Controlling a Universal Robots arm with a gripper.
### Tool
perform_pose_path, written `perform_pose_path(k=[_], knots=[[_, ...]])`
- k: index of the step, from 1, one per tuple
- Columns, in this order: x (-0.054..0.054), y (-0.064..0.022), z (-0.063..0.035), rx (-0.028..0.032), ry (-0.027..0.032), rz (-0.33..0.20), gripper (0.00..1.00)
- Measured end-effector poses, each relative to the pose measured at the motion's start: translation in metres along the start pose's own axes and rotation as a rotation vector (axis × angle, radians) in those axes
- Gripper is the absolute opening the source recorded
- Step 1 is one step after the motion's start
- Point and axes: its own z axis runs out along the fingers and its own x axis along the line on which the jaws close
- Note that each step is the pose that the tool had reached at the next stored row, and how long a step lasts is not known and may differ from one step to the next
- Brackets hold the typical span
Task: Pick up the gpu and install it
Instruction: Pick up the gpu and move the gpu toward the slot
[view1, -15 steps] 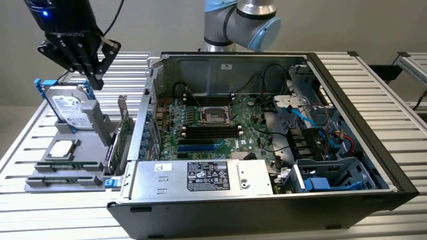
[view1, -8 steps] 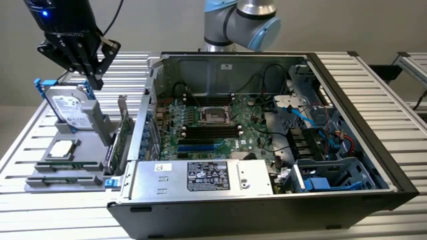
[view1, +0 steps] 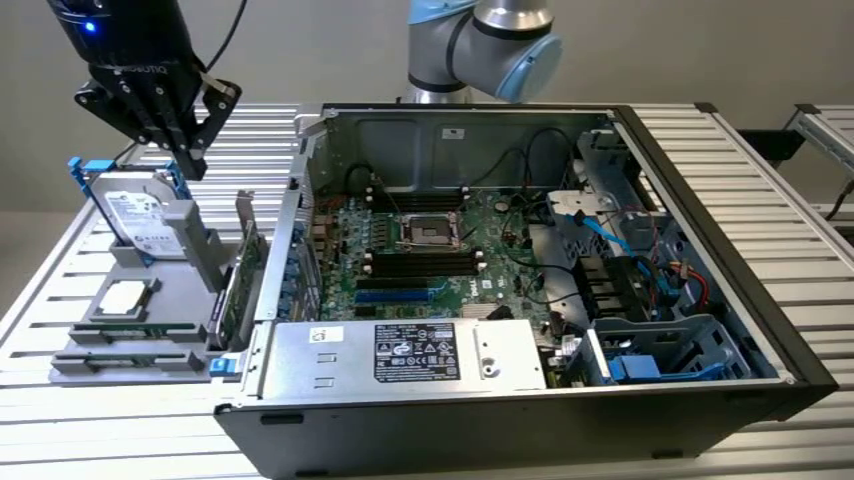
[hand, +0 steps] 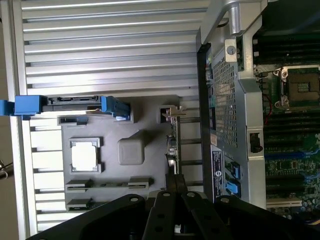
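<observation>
- Under everything, a slatted metal table (view1: 747, 170).
- On it, toward the exterior view's right, an open computer case (view1: 507, 445) with the motherboard (view1: 441, 265) exposed. Could snag the card's bracket on the case wall nearest the fixture if carried across too low.
- Just beside the case, a grey parts fixture (hand: 112, 131) holding the loose components.
- High above that fixture, touching nothing on it, the gripper (hand: 175, 179). Fingers drawn close together, nothing between them. Would likely come down on top of the card's edge rather than around it with so narrow a gap.
- Upright in blue rails at the fixture's far end, a hard drive (view1: 134, 215). Tall and close under the gripper in the exterior view, so easily knocked by a descent that drifts off line.
- On edge in a slot at the fixture's side nearest the case, the gpu (view1: 242, 270), not yet picked up. In line with the fingertips in the wrist view. Thin and tall, so apt to tilt or bind in its slot under an off-centre pinch.
- Flat on the fixture, a processor chip (hand: 85, 156), low and out of the way. Between the hard drive and the gpu, a tall grey block.
- Nearer the fixture's edge, what look like memory sticks (view1: 134, 336).
</observation>
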Motion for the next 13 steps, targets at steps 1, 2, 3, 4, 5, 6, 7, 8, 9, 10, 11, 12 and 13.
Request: perform_pose_path(k=[1, 2, 3, 4, 5, 6, 7, 8, 9, 10, 11, 12, 13], knots=[[0.0000, 0.0000, 0.0000, 0.0000, 0.0000, 0.000, 0.12], [0.0000, 0.0000, 0.0000, 0.0000, 0.0000, 0.000, 0.17], [0.0000, 0.0000, 0.0000, 0.0000, 0.0000, 0.000, 0.17], [0.0000, 0.0000, 0.0000, 0.0000, 0.0000, 0.000, 0.24], [0.0000, 0.0000, 0.0000, 0.0000, 0.0000, 0.000, 0.30], [0.0000, 0.0000, 0.0000, 0.0000, 0.0000, 0.000, 0.30], [0.0000, 0.0000, 0.0000, 0.0000, 0.0000, 0.000, 0.36], [0.0000, 0.0000, 0.0000, 0.0000, 0.0000, 0.000, 0.36], [0.0000, 0.0000, 0.0000, 0.0000, 0.0000, 0.000, 0.36], [0.0001, 0.0000, 0.0000, 0.0000, 0.0001, 0.000, 0.36], [0.0004, -0.0001, 0.0011, 0.0020, -0.0001, 0.000, 0.36], [0.0009, -0.0002, 0.0029, 0.0032, -0.0002, 0.000, 0.36], [0.0019, -0.0004, 0.0048, 0.0034, -0.0002, 0.000, 0.36]])
